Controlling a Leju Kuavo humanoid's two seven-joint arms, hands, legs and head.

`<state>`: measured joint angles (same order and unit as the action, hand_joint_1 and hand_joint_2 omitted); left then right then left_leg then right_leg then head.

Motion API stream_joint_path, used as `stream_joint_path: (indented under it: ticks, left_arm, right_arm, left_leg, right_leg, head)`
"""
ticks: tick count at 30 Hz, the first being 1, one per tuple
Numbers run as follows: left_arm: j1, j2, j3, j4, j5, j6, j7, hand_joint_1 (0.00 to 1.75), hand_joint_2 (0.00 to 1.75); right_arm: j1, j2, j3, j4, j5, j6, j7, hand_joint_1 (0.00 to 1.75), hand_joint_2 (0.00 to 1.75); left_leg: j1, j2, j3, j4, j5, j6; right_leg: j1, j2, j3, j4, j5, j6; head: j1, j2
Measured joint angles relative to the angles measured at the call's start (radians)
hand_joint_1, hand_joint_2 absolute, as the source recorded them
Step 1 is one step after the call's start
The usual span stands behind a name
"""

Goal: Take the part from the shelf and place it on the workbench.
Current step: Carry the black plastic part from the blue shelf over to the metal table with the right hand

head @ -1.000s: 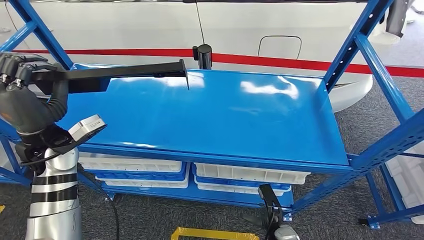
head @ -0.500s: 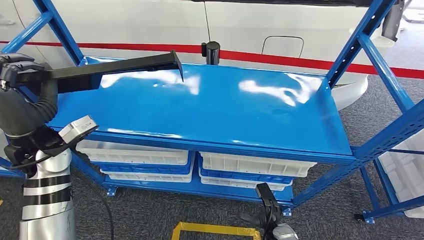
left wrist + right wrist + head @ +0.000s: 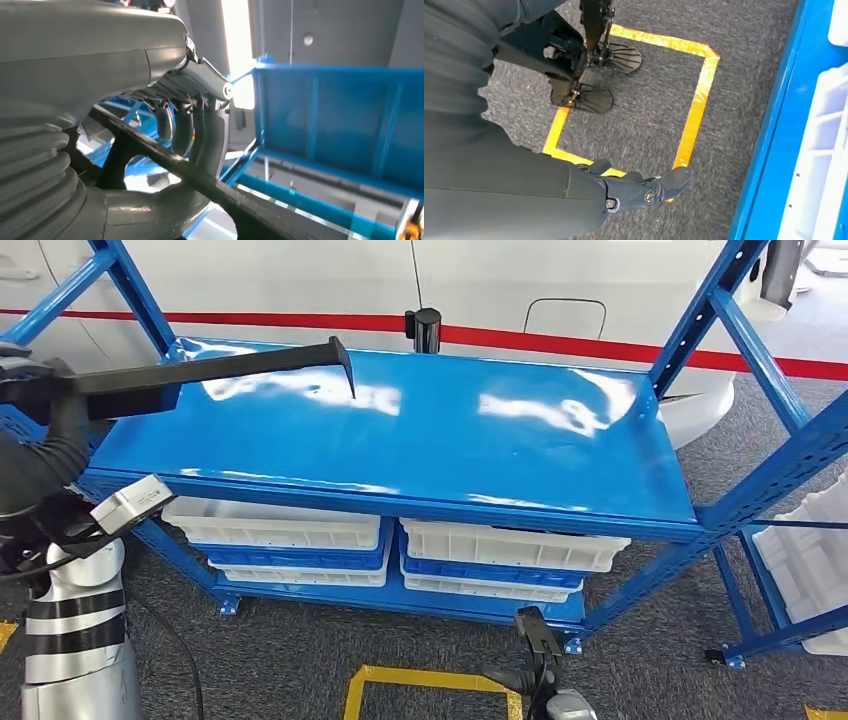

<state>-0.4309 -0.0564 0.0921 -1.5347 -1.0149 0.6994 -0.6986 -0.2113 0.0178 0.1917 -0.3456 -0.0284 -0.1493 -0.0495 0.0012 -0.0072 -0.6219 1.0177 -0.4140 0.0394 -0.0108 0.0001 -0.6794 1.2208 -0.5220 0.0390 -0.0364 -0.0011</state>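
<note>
The part (image 3: 200, 370) is a long black bar with a short bent tip at its far end. It hangs level over the left half of the blue shelf top (image 3: 480, 450), clear of the surface. My left hand (image 3: 40, 390) grips its near end at the frame's left edge. In the left wrist view the dark fingers (image 3: 195, 135) wrap over the bar (image 3: 200, 182) and the thumb closes under it. My right hand (image 3: 644, 192) hangs low beside my body over the grey floor, fingers loosely extended, holding nothing.
White and blue bins (image 3: 270, 530) sit stacked on the lower shelf. Blue uprights (image 3: 730, 310) frame the rack on both sides. A black post (image 3: 426, 330) with red tape and a white car stand behind. A yellow square (image 3: 694, 115) marks the floor.
The whole view has shifted as the camera moved; the rack now sits a little farther off. The bar's tip has drifted left and away from the shelf's back edge. My left hand still grips it.
</note>
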Motion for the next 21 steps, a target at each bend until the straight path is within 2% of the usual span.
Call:
stream_joint_path:
  ticks: [1, 2, 3, 4, 5, 6, 7, 8, 9, 10, 12, 13, 14, 16, 17, 18, 19, 21]
  left_arm:
    - [-0.005, 0.018, 0.003, -0.017, 0.008, 0.000, 0.000, 1.75, 1.75]
    - [-0.013, 0.039, 0.007, -0.033, 0.017, 0.000, 0.000, 1.75, 1.75]
    - [-0.024, 0.057, 0.010, -0.046, 0.025, 0.000, 0.000, 1.75, 1.75]
    - [-0.034, 0.070, 0.014, -0.049, 0.027, 0.000, 0.000, 1.75, 1.75]
    - [-0.038, 0.074, 0.014, -0.050, 0.024, 0.000, 0.000, 1.75, 1.75]
    - [-0.039, 0.076, 0.015, -0.050, 0.021, 0.000, 0.000, 1.75, 1.75]
    - [-0.039, 0.077, 0.016, -0.050, 0.019, 0.000, 0.000, 1.75, 1.75]
    - [-0.039, 0.078, 0.016, -0.050, 0.018, 0.000, 0.000, 1.75, 1.75]
    - [-0.039, 0.079, 0.016, -0.051, 0.018, 0.000, 0.000, 1.75, 1.75]
    - [-0.040, 0.079, 0.017, -0.052, 0.016, 0.000, 0.000, 1.75, 1.75]
    - [-0.040, 0.080, 0.017, -0.056, 0.012, 0.000, 0.000, 1.75, 1.75]
    - [-0.039, 0.079, 0.017, -0.057, 0.010, 0.000, 0.000, 1.75, 1.75]
    - [-0.036, 0.079, 0.017, -0.058, 0.008, 0.000, 0.000, 1.75, 1.75]
    - [-0.027, 0.078, 0.019, -0.058, 0.001, 0.000, 0.000, 1.75, 1.75]
    - [-0.023, 0.077, 0.020, -0.058, -0.004, 0.000, 0.000, 1.75, 1.75]
    - [-0.020, 0.075, 0.021, -0.058, -0.008, 0.000, 0.000, 1.75, 1.75]
    - [-0.016, 0.074, 0.022, -0.058, -0.010, 0.000, 0.000, 1.75, 1.75]
    - [-0.007, 0.071, 0.024, -0.059, -0.011, -0.001, 0.000, 1.75, 1.75]
  right_arm:
    - [-0.001, 0.001, 0.000, -0.004, -0.002, -0.008, -0.006, 0.00, 1.75]
    - [-0.003, 0.003, 0.000, -0.009, -0.003, -0.016, -0.012, 0.00, 1.75]
    - [-0.005, 0.005, -0.001, -0.015, -0.004, -0.021, -0.018, 0.00, 1.75]
    - [-0.007, 0.007, -0.001, -0.020, -0.003, -0.020, -0.022, 0.00, 1.75]
    - [-0.008, 0.008, -0.001, -0.024, -0.001, -0.017, -0.024, 0.00, 1.75]
    - [-0.008, 0.008, -0.001, -0.027, 0.000, -0.014, -0.026, 0.00, 1.75]
    - [-0.008, 0.008, 0.000, -0.028, 0.002, -0.012, -0.027, 0.00, 1.75]
    - [-0.008, 0.008, 0.000, -0.029, 0.002, -0.010, -0.029, 0.00, 1.75]
    - [-0.008, 0.009, 0.000, -0.030, 0.003, -0.009, -0.030, 0.00, 1.75]
    - [-0.009, 0.009, 0.000, -0.031, 0.004, -0.009, -0.033, 0.00, 1.75]
    - [-0.011, 0.007, 0.000, -0.036, 0.007, -0.009, -0.036, 0.00, 1.75]
    - [-0.013, 0.006, 0.000, -0.038, 0.009, -0.010, -0.037, 0.00, 1.75]
    - [-0.013, 0.006, 0.000, -0.039, 0.010, -0.011, -0.038, 0.00, 1.75]
    - [-0.010, 0.007, 0.002, -0.040, 0.014, -0.015, -0.039, 0.00, 1.75]
    - [-0.007, 0.007, 0.003, -0.040, 0.016, -0.019, -0.039, 0.00, 1.75]
    - [-0.003, 0.007, 0.004, -0.040, 0.018, -0.023, -0.040, 0.00, 1.75]
    - [-0.001, 0.007, 0.005, -0.040, 0.021, -0.026, -0.042, 0.00, 1.75]
    - [0.001, 0.007, 0.008, -0.040, 0.025, -0.031, -0.045, 0.00, 1.75]
  left_leg:
    - [-0.001, 0.000, -0.013, 0.000, 0.012, -0.011]
    - [-0.002, 0.000, -0.030, 0.011, 0.012, -0.023]
    - [0.000, 0.001, -0.045, 0.038, -0.009, -0.036]
    - [0.003, 0.000, -0.063, 0.087, -0.049, -0.048]
    - [0.006, 0.001, -0.082, 0.153, -0.097, -0.054]
    - [0.009, 0.001, -0.098, 0.219, -0.133, -0.059]
    - [0.014, 0.001, -0.104, 0.268, -0.146, -0.064]
    - [0.019, 0.002, -0.096, 0.285, -0.136, -0.069]
    - [0.024, 0.002, -0.070, 0.267, -0.111, -0.074]
    - [0.031, 0.003, -0.027, 0.218, -0.084, -0.079]
    - [0.036, 0.001, 0.063, 0.091, -0.075, -0.088]
    - [0.035, 0.000, 0.088, 0.047, -0.084, -0.088]
    - [0.029, -0.002, 0.096, 0.024, -0.093, -0.082]
    - [0.023, 0.000, 0.080, 0.015, -0.081, -0.058]
    - [0.020, 0.001, 0.069, 0.014, -0.071, -0.043]
    - [0.020, 0.002, 0.057, 0.012, -0.059, -0.028]
    - [0.019, 0.003, 0.042, 0.011, -0.047, -0.016]
    - [0.014, 0.003, 0.011, 0.012, -0.023, -0.005]
  right_leg:
    - [0.001, -0.002, 0.059, -0.088, 0.026, -0.008]
    - [0.002, -0.003, 0.116, -0.179, 0.054, -0.019]
    - [0.001, -0.005, 0.143, -0.237, 0.070, -0.035]
    - [-0.003, -0.007, 0.132, -0.243, 0.086, -0.044]
    - [-0.003, -0.008, 0.121, -0.243, 0.094, -0.048]
    - [-0.003, -0.009, 0.111, -0.242, 0.102, -0.048]
    - [-0.003, -0.009, 0.099, -0.241, 0.110, -0.047]
    - [-0.004, -0.010, 0.087, -0.238, 0.118, -0.043]
    - [-0.006, -0.010, 0.075, -0.235, 0.125, -0.039]
    - [-0.008, -0.010, 0.064, -0.229, 0.132, -0.034]
    - [-0.007, -0.008, 0.044, -0.217, 0.142, -0.020]
    - [-0.005, -0.008, 0.036, -0.212, 0.148, -0.012]
    - [-0.004, -0.007, 0.029, -0.212, 0.157, -0.004]
    - [-0.006, -0.006, 0.016, -0.214, 0.172, 0.012]
    - [-0.008, -0.006, 0.005, -0.209, 0.164, 0.014]
    - [-0.008, -0.005, -0.011, -0.183, 0.139, 0.011]
    - [-0.010, -0.005, -0.033, -0.135, 0.098, 0.005]
    - [-0.008, -0.003, -0.075, 0.005, 0.011, -0.007]
  head:
    - [0.000, 0.000]
    - [-0.003, 0.000]
    - [-0.006, 0.000]
    - [-0.008, 0.000]
    - [-0.011, 0.000]
    - [-0.011, 0.000]
    - [-0.011, 0.000]
    - [-0.011, 0.000]
    - [-0.012, 0.000]
    - [-0.012, 0.000]
    - [-0.012, 0.000]
    - [-0.011, 0.000]
    - [-0.011, 0.000]
    - [-0.010, 0.000]
    - [-0.009, 0.000]
    - [-0.008, 0.000]
    - [-0.006, 0.000]
    - [-0.002, 0.000]
